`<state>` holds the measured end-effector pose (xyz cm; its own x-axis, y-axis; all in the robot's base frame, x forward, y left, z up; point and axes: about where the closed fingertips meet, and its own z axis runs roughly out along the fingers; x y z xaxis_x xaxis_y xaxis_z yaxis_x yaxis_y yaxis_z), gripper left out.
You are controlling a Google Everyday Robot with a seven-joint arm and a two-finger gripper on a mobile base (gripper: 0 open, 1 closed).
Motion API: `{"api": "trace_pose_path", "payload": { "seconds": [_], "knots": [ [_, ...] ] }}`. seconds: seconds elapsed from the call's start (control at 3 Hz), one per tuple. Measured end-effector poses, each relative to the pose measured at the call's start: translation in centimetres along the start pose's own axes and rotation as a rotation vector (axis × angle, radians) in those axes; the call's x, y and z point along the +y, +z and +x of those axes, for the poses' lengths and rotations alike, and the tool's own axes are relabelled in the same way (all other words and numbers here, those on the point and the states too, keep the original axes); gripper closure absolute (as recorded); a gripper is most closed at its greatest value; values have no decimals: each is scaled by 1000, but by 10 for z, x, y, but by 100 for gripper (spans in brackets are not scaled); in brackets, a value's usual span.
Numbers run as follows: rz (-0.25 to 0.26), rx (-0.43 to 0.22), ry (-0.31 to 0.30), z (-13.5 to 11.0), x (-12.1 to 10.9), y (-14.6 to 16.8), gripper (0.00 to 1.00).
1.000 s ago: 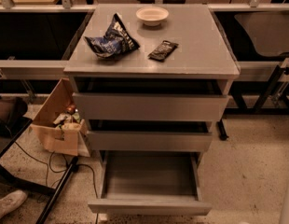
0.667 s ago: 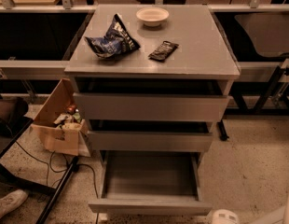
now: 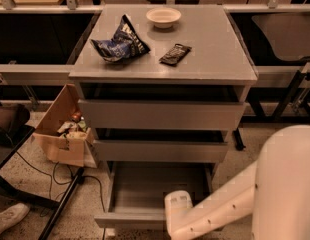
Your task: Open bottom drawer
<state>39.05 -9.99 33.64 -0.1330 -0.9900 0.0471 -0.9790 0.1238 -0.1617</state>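
The grey cabinet [image 3: 162,71] has three drawers. The bottom drawer [image 3: 130,220] stands pulled out far toward me, and its plain shallow grey tray [image 3: 155,184] shows and looks empty. My white arm [image 3: 275,184] comes in from the lower right. Its gripper end [image 3: 177,204] is over the front right part of the pulled-out bottom drawer and hides that corner. The mid-sized drawer front [image 3: 160,150] and the tallest drawer front [image 3: 160,115] above it each stand out a little.
On the cabinet top lie a blue chip bag [image 3: 120,44], a white bowl [image 3: 163,17] and a dark snack bar [image 3: 175,54]. A cardboard box [image 3: 60,136] with clutter, a black pole [image 3: 60,206] and cables are on the floor at the left. Table legs stand at the right.
My white arm has swung into view from the lower right and now covers the front right of the bottom drawer. The drawer stays pulled out as before.
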Motion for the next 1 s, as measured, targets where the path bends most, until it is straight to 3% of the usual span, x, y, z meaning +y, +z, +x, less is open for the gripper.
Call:
{"api": "trace_pose_path", "payload": {
  "seconds": [0.33, 0.67, 1.0],
  "knots": [
    [29, -49, -55, -29, -26, -4, 0],
    [28, -47, -55, -28, -26, -3, 0],
    [-16, -40, -50, -17, -29, 23, 0]
  ]
}}
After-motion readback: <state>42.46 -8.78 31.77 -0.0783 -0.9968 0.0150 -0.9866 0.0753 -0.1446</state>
